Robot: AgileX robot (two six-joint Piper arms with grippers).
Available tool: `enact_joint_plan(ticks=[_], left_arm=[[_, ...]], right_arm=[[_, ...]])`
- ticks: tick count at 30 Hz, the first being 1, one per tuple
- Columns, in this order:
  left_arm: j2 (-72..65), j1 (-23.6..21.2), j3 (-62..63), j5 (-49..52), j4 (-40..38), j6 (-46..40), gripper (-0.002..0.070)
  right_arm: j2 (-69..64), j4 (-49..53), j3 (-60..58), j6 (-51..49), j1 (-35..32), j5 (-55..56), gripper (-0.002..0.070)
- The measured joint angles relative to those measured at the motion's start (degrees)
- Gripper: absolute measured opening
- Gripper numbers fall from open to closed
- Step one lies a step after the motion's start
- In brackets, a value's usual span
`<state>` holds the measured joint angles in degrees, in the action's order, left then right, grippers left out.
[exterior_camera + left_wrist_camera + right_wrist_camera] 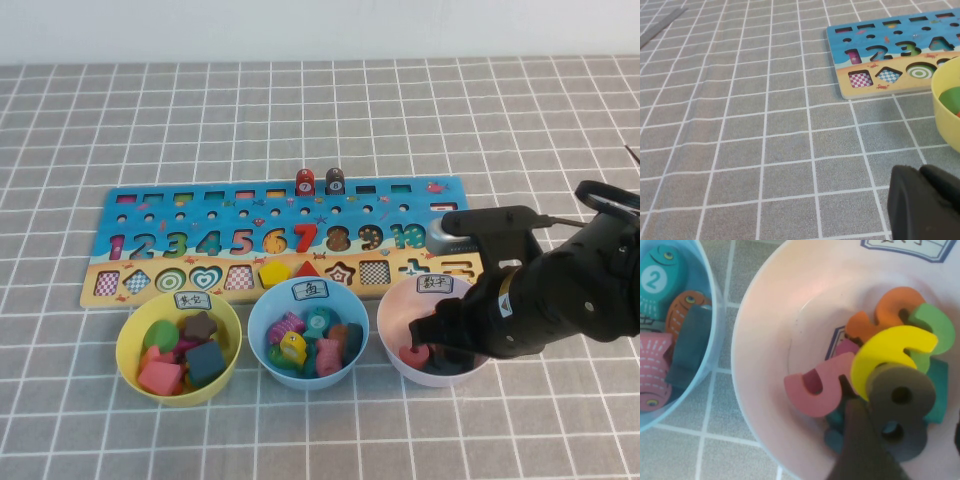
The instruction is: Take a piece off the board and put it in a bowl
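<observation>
The dark grey-brown numeral 8 (900, 410) lies on top of a pile of coloured numerals inside the pale pink bowl (770, 315). My right gripper (907, 425) is open and low over the bowl; one finger touches the 8's side and the other stands clear at the far side. In the high view the right gripper (440, 345) reaches into the pink bowl (395, 305) and hides the 8. The board (200, 215) lies behind the bowls. My left gripper (921, 170) is shut and empty, above bare cloth near the board's end (875, 55).
A yellow bowl (178, 345) of shapes and a light blue bowl (308, 340) of fish stand left of the pink bowl. A red 7 (306, 238) sits on the board, with two small pegs (320, 181) at its far edge. A grey checked cloth covers the table.
</observation>
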<state>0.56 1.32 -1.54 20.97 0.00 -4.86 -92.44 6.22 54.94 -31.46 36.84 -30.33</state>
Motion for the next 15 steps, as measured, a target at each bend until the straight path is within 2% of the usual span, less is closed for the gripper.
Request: enact_joint_plan(ticks=[15], left_arm=[[0.0,0.0,0.0,0.0,0.0,0.0,-0.0004]], right_arm=[[-0.03,-0.11,0.0,-0.09,0.0,0.23,0.0365]])
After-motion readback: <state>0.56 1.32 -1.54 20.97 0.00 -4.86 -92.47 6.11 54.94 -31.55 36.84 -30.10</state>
